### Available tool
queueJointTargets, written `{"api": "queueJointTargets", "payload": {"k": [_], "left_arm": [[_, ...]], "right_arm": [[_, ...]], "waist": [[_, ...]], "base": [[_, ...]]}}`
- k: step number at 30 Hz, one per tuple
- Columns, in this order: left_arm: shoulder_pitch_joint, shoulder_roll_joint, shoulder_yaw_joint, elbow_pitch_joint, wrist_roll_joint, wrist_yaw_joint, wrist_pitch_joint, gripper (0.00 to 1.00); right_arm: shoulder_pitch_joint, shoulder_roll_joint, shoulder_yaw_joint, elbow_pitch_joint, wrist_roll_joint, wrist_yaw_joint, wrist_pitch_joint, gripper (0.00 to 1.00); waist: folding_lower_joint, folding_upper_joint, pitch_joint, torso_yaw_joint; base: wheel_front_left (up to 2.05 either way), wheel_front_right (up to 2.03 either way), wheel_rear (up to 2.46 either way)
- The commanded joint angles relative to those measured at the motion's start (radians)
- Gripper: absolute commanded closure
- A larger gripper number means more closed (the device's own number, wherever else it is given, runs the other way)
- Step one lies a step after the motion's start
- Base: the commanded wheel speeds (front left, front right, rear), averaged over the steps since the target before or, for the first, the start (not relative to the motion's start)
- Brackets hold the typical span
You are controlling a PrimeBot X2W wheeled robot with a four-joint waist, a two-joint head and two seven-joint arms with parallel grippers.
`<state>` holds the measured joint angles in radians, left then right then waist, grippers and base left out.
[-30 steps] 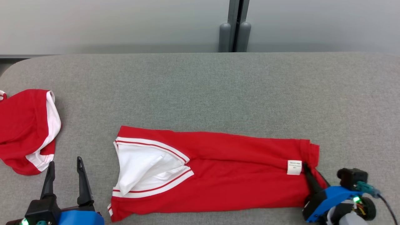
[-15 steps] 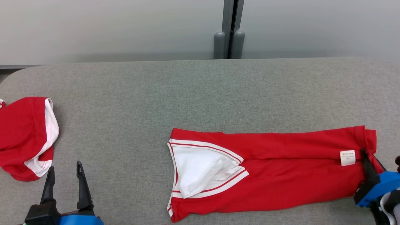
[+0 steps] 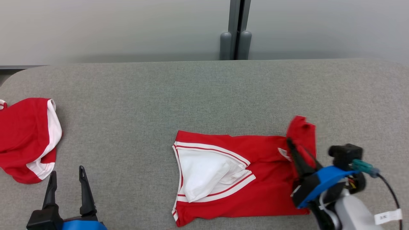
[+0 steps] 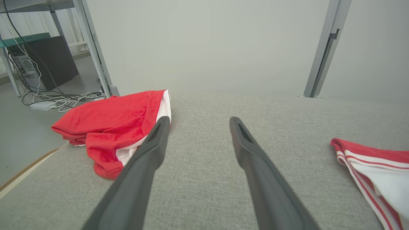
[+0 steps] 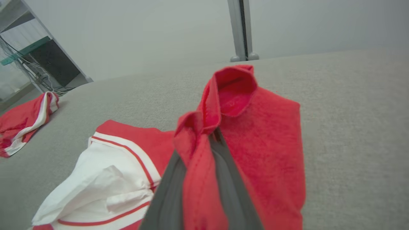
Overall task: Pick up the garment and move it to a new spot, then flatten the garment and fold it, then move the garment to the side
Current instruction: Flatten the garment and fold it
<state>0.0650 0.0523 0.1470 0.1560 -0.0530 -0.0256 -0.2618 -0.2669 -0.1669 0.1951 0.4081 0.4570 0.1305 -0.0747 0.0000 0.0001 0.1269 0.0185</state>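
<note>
Right gripper (image 3: 290,143) is pinching the raised hem of the red garment (image 3: 265,191).
The fold is likely calling for a low, straight carry toward the white neckline (image 3: 204,169), edges aligned.

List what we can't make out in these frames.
- Tips of the right fingers: right wrist view, wrapped in the pinched hem of the garment.
- white label: head view, mostly behind the raised fold; print unreadable.
- second garment: head view, cut off by the left edge.
- arm tag: head view, lettering too small to read.
</note>
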Motion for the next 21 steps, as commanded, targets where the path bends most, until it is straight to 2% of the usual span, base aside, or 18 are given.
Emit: {"api": "queueJointTargets", "payload": {"k": [1,10,17,21], "left_arm": [[0.003,-0.002,-0.003,-0.003,-0.004,0.006,-0.005,0.00],[-0.019,-0.003,-0.017,0.000,-0.010,0.003,-0.005,0.00],[-0.038,-0.002,-0.032,0.005,-0.019,0.006,-0.005,0.00],[-0.049,-0.002,-0.041,0.010,-0.024,0.007,-0.005,0.00]], "right_arm": [[0.008,0.011,0.019,-0.021,-0.009,0.001,0.009,1.00],[-0.033,0.087,0.191,-0.110,-0.002,0.001,0.078,1.00],[-0.092,0.115,0.307,-0.073,0.029,0.001,0.070,1.00],[-0.133,0.117,0.382,-0.042,0.085,0.001,0.039,1.00]], "waist": [[0.0000,-0.0001,0.001,0.002],[0.0000,-0.0001,0.016,0.025],[0.0000,-0.0001,0.035,0.048],[0.0000,-0.0001,0.045,0.060]], "base": [[0.00,0.00,0.00],[0.00,0.00,0.00],[0.00,0.00,0.00],[0.00,0.00,0.00]]}}
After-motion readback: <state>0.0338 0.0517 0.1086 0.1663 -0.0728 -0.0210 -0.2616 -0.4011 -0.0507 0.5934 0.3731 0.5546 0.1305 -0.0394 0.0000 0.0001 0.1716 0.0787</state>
